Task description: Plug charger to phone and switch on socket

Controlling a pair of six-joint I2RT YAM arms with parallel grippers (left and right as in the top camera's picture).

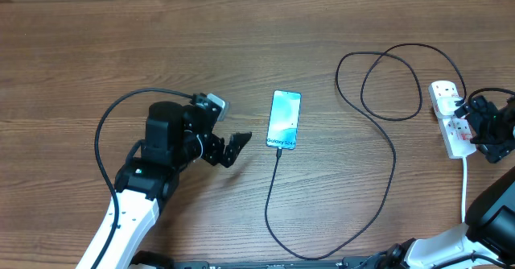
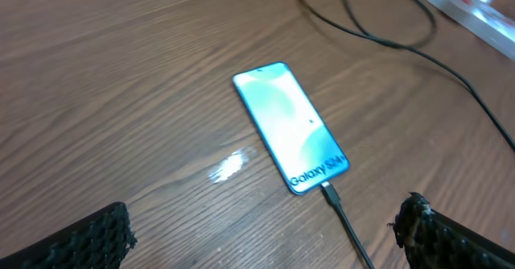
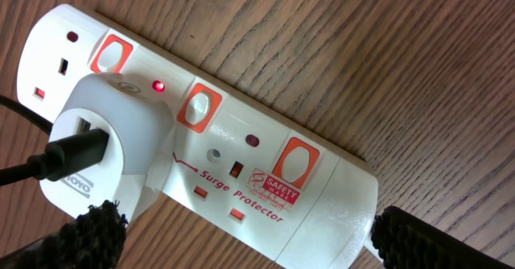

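Note:
The phone (image 1: 285, 121) (image 2: 290, 124) lies flat mid-table, screen lit teal, "Galaxy" band toward me. The charger (image 1: 378, 132), a thin black cable, runs from the phone's near end in a long loop to the right; its connector tip (image 2: 328, 193) sits against the phone's port, apparently inserted. My left gripper (image 1: 229, 150) (image 2: 265, 245) is open just left of the phone's near end, holding nothing. The white socket (image 1: 449, 120) (image 3: 241, 164) lies at the right edge with my right gripper (image 1: 467, 122) (image 3: 257, 249) open over it, its fingers astride the strip's end.
A white adapter (image 3: 105, 140) sits in the strip with the black cable plugged into it. A small red light (image 3: 158, 85) glows beside it. The strip's white cord (image 1: 465, 184) runs toward the near edge. The cable makes two loops (image 1: 390, 80) at the back right.

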